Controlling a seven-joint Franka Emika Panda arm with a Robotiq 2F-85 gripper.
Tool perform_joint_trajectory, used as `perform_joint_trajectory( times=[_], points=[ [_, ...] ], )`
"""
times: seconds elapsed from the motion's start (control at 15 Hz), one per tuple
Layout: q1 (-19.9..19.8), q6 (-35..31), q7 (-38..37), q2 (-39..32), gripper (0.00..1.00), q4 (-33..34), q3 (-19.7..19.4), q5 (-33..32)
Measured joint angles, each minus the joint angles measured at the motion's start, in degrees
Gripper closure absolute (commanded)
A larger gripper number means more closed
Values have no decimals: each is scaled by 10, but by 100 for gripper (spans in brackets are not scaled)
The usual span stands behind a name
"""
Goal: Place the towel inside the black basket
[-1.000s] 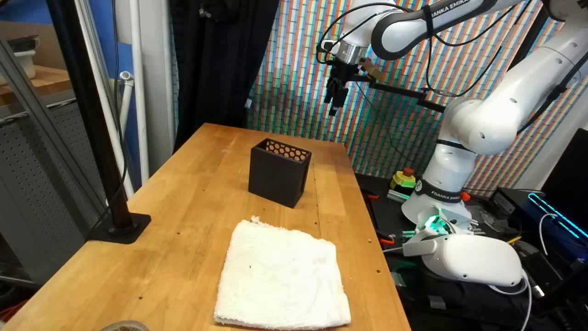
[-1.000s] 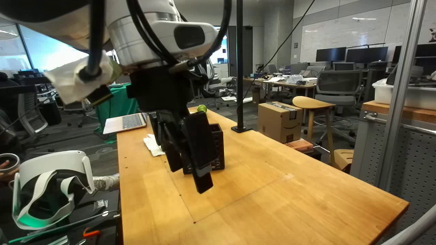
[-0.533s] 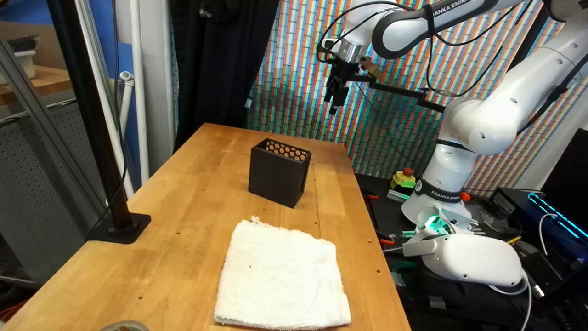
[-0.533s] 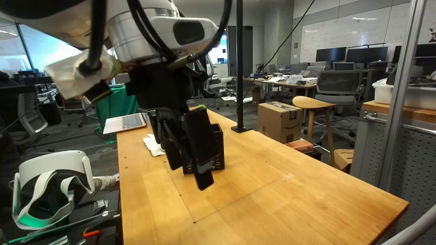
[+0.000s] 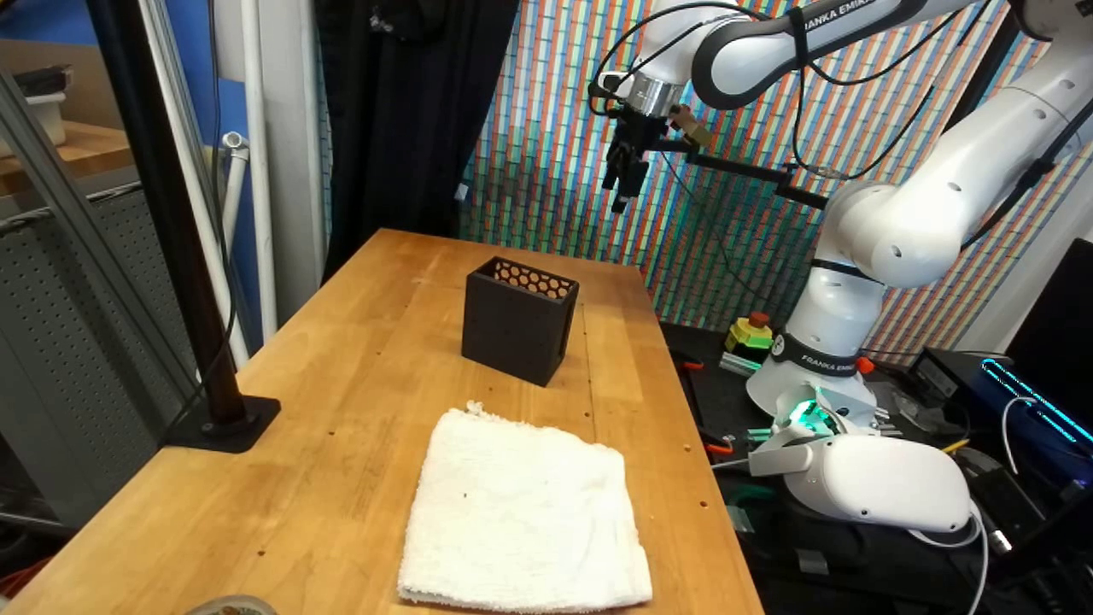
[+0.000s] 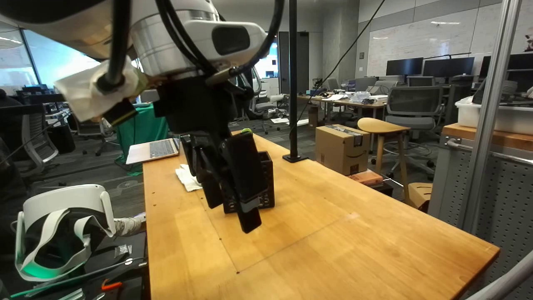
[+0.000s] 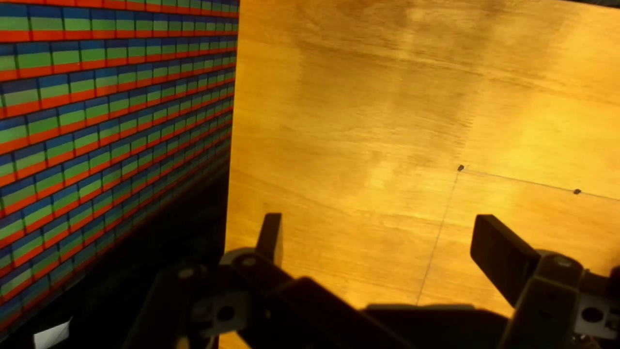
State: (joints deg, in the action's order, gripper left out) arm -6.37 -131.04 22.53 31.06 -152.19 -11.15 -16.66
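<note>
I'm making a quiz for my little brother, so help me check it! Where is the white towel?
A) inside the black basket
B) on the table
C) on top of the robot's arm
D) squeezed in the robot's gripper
B, because in an exterior view the towel lies spread on the table, apart from the basket, and the gripper is open with nothing in it.
</note>
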Motion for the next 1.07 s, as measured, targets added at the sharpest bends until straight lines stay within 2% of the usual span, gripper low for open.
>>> perform_joint_trajectory(
  times=[0.2, 0.4, 0.73, 1.07],
  points=[
    [2, 0, 3, -2, 0, -1, 6, -1],
    [28, -1, 11, -5, 0, 1, 43, -7],
    [125, -3, 11, -19, 0, 27, 133, -5],
    [215, -42, 28, -66, 0, 81, 181, 0]
  ],
)
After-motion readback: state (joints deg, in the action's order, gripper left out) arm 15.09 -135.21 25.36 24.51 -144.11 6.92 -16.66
